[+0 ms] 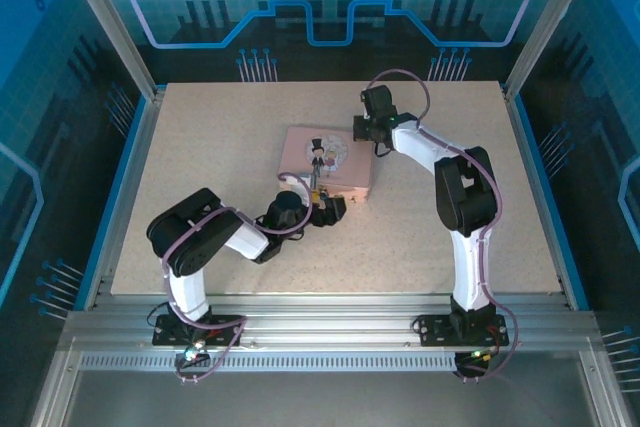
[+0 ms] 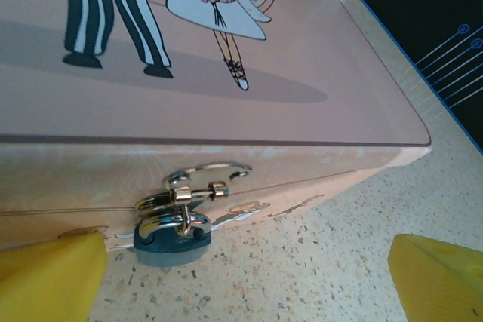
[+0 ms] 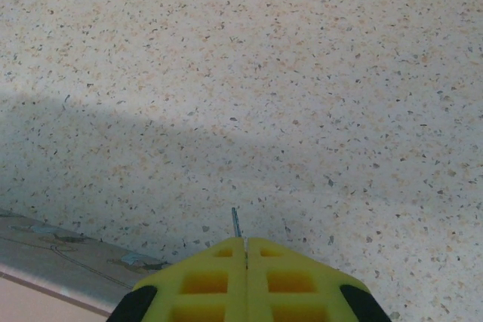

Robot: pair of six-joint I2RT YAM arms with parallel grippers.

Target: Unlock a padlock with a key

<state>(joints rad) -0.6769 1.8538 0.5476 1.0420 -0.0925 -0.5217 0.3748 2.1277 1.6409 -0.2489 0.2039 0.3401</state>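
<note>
Right gripper [image 3: 245,250] first: its yellow fingers [image 3: 204,283] are pressed flat together with the key [image 3: 235,222] pinched between them, just a thin grey sliver poking out past the tips. The key's long axis runs in line with the fingers. Its free end points away from the wrist toward the speckled table [image 3: 302,73], leaning a hair to the left. There's only bare tabletop ahead of that tip, and an edge of the pink box [image 3: 38,277] creeps in at lower left. From overhead this gripper hangs right by the box's far right corner.

Left gripper [image 2: 241,284]: the two yellow fingertips [image 2: 49,280] are spread wide with nothing in them, aimed at the box's front wall. The padlock [image 2: 172,245] hangs on that wall, nearer the left fingertip. Its blue body sits low by the tabletop and the silver shackle goes up through the metal hasp [image 2: 198,190], so its long axis is roughly up-down. Can't tell which way the keyhole faces. The box's lid with the cartoon couple lies between key and padlock.
</note>
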